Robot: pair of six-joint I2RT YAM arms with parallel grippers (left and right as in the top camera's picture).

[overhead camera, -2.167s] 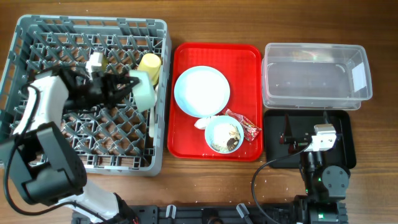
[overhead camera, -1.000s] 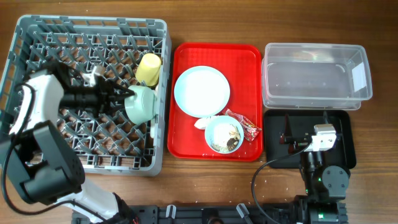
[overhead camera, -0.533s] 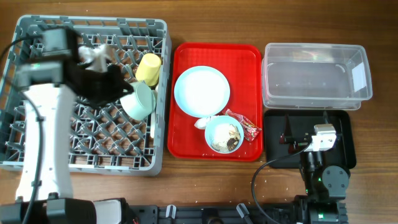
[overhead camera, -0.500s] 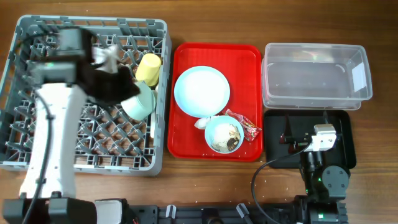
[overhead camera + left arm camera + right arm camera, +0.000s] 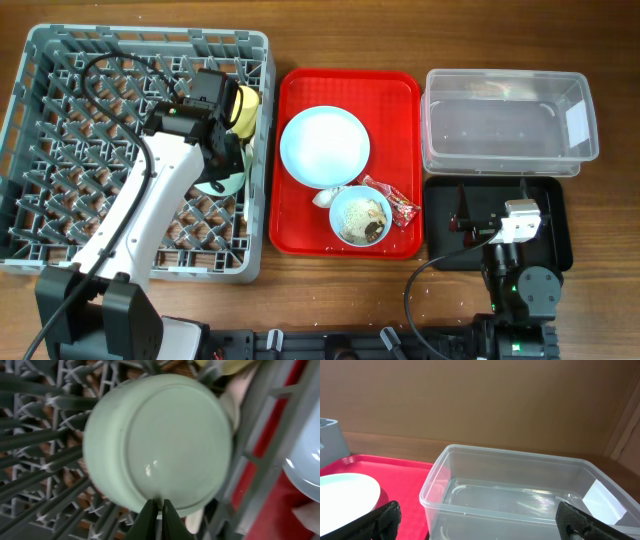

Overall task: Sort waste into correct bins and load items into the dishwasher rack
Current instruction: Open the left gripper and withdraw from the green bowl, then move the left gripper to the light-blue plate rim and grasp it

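Hovering above an upturned pale bowl point(image 5: 165, 440) in the dishwasher rack point(image 5: 60, 45), beside the yellow cup point(image 5: 243, 105), the left gripper point(image 5: 155, 515) is pinched shut, seemingly on nothing; the right gripper point(image 5: 468, 215) gapes empty over the black tray point(image 5: 555, 200).

Left arm point(image 5: 150, 215): stretched diagonally from the near edge, up and to the right.
Left end effector point(image 5: 156, 511): fingers pressed together.
Right arm point(image 5: 520, 275): folded low.
Right end effector point(image 5: 477, 515): fingers spread wide.

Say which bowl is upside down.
The pale green round bowl in the grey plastic rack, base up; the pale blue bowl on the red tray sits upright, holding crumbs.
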